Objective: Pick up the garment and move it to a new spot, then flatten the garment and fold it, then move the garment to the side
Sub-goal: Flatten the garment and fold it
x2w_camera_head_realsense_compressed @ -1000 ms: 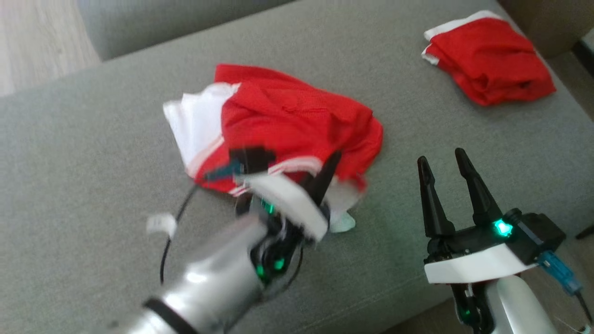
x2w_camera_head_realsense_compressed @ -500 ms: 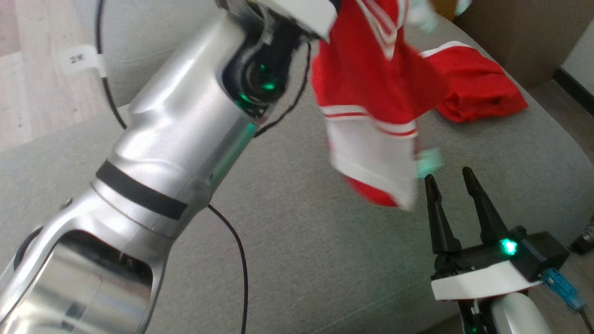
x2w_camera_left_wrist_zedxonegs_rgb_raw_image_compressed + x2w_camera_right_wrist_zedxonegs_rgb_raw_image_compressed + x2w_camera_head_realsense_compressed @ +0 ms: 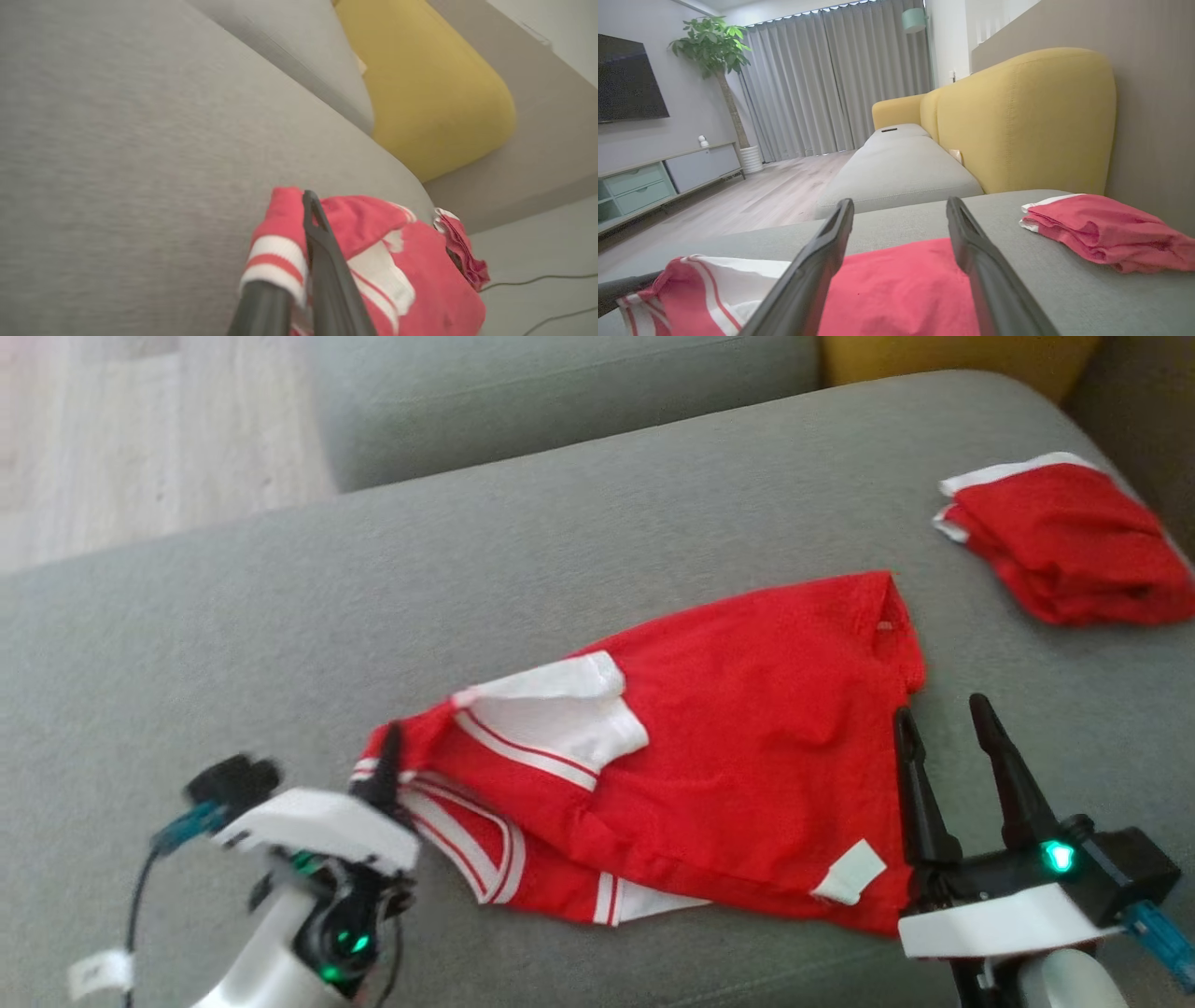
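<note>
Head view: garment (image 3: 747, 765) lies mid-sofa (image 3: 280, 644), rumpled. L gripper (image 3: 387, 761) clamped on striped hem; R gripper (image 3: 940, 709) spread, empty. Flattening step, I'd say; next is L letting go of garment, R staying open.

Daylight was soft and even; shadows were faint. Head view: left gripper (image 3: 387, 761) was smeared by motion blur. Left wrist view: its dark fingers (image 3: 327, 261) sat out of focus, and the red-and-white mesh garment (image 3: 444, 298) washed pink. Right wrist view: light glowed along the tops of pale grey pleated curtains (image 3: 840, 79); verticals leaned at edges.
</note>
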Available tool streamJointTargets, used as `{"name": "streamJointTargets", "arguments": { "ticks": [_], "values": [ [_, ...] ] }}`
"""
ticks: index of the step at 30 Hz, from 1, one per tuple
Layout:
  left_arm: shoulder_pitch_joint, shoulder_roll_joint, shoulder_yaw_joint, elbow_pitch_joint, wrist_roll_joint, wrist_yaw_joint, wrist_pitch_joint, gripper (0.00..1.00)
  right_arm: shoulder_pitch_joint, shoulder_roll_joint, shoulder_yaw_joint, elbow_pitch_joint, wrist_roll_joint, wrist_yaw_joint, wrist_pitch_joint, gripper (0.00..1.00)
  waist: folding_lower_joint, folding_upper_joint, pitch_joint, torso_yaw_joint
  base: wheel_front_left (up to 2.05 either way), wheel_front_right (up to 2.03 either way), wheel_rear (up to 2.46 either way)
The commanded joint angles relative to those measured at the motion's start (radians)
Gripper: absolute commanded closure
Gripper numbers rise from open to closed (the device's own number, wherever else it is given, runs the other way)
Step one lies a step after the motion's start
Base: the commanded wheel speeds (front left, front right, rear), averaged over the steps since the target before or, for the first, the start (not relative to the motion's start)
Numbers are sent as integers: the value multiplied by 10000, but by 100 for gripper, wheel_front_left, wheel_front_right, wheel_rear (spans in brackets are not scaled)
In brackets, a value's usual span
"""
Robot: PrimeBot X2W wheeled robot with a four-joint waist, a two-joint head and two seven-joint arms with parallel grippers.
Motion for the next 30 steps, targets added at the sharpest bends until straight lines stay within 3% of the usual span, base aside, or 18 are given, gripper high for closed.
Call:
{"name": "streamJointTargets", "arguments": {
  "ticks": [1,8,9,10,11,22,30],
  "values": [
    [-380,267,947,-424,317,-27,-64,100,-253,-193,197,-391,-79,67,-55,0,0,0,237,348,0,0,0],
    [77,471,1971,-531,1462,-14,-64,100,-334,-287,223,-394,-98,67,-55,0,0,0,417,689,0,0,0],
    [79,434,2055,-531,1660,-14,-64,91,-351,-299,242,-385,-101,67,-55,0,0,0,427,715,0,0,0],
    [62,417,2113,-540,1932,11,-64,60,-362,-308,253,-377,-100,67,-55,0,0,0,433,741,0,0,0],
    [50,388,2219,-568,2226,75,-64,0,-366,-315,258,-369,-97,67,-55,0,0,0,434,763,0,0,0],
    [1690,-194,4038,-2162,6017,1110,-64,0,-161,-272,321,-248,-80,67,-55,0,0,0,52,883,0,0,0],
    [2829,-410,4374,-2255,6660,1292,-64,0,-45,-248,363,-256,-49,67,-55,0,0,0,-177,916,0,0,0]
  ]
}}
